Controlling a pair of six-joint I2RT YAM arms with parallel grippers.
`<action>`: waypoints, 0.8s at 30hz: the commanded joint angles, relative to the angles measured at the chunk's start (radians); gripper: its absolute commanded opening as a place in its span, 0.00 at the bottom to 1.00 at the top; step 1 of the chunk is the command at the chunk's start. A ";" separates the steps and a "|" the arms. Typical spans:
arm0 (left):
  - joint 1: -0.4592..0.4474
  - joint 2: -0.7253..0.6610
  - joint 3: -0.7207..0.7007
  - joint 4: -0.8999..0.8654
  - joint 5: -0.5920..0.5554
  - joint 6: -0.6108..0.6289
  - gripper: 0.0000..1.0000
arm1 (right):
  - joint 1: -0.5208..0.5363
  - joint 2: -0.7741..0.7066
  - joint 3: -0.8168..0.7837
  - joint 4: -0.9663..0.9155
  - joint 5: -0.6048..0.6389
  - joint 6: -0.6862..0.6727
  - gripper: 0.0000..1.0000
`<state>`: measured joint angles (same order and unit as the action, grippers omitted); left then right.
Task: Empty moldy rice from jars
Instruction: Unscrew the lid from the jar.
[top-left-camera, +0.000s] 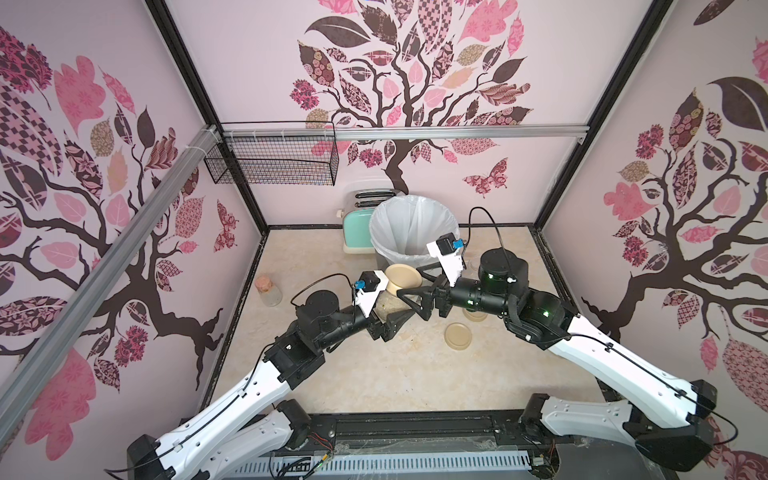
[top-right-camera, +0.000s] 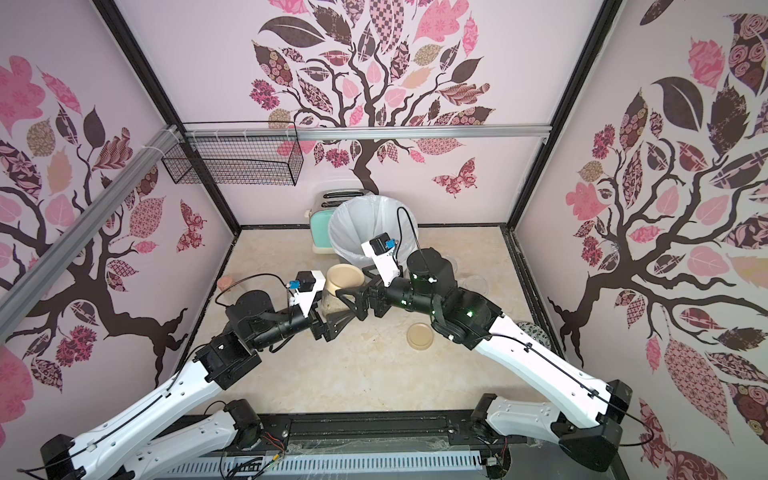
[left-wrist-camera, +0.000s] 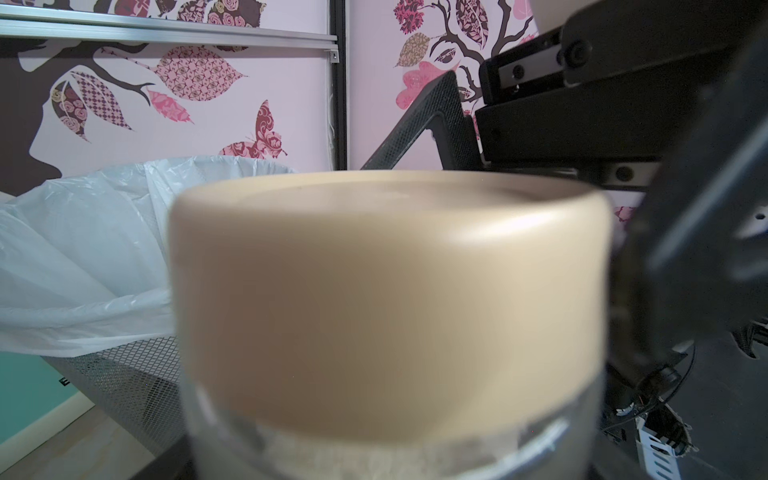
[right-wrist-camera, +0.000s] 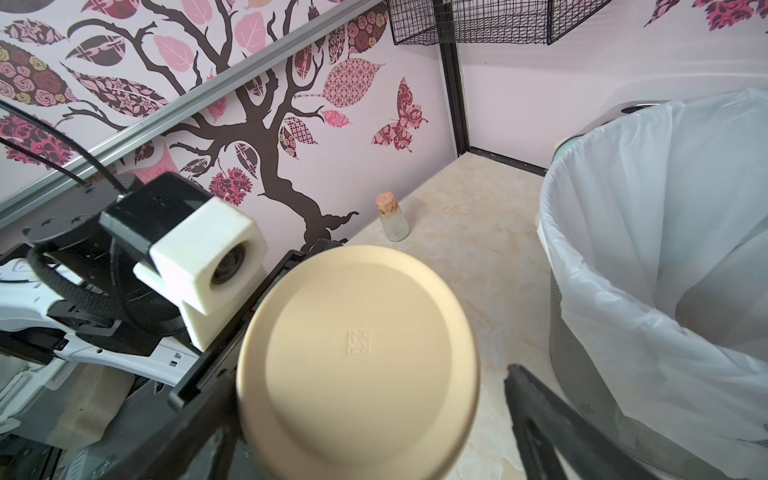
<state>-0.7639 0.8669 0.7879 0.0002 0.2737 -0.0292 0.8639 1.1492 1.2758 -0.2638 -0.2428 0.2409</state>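
Observation:
A clear glass jar (top-left-camera: 390, 305) of off-white rice (top-left-camera: 395, 310) is held above the table with my left gripper (top-left-camera: 390, 313) shut on its glass body. Its beige lid (top-left-camera: 402, 277) is on and tilts toward the bin. My right gripper (top-left-camera: 409, 282) stands open around that lid; in the right wrist view one finger (right-wrist-camera: 540, 419) is apart from the lid (right-wrist-camera: 357, 353), and the other is blurred beside it. In the left wrist view the lid (left-wrist-camera: 390, 270) fills the frame, with rice (left-wrist-camera: 374, 457) below it.
A mesh bin with a white liner (top-left-camera: 415, 226) stands just behind the jar, a mint toaster (top-left-camera: 355, 226) beside it. A loose beige lid (top-left-camera: 458, 335) and an open empty glass jar (top-right-camera: 476, 282) lie under my right arm. A cork-topped bottle (top-left-camera: 268, 289) stands left.

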 joint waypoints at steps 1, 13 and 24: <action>0.003 -0.010 0.017 0.133 0.016 0.002 0.70 | 0.006 0.010 0.039 0.015 -0.005 0.017 0.99; 0.002 0.004 0.025 0.139 0.068 -0.009 0.69 | 0.006 0.035 0.050 0.026 -0.056 -0.045 1.00; 0.002 -0.011 0.017 0.120 0.102 -0.015 0.68 | 0.006 0.020 0.035 0.046 -0.066 -0.113 0.86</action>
<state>-0.7628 0.8856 0.7879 0.0143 0.3305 -0.0334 0.8684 1.1904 1.2766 -0.2405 -0.3023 0.1719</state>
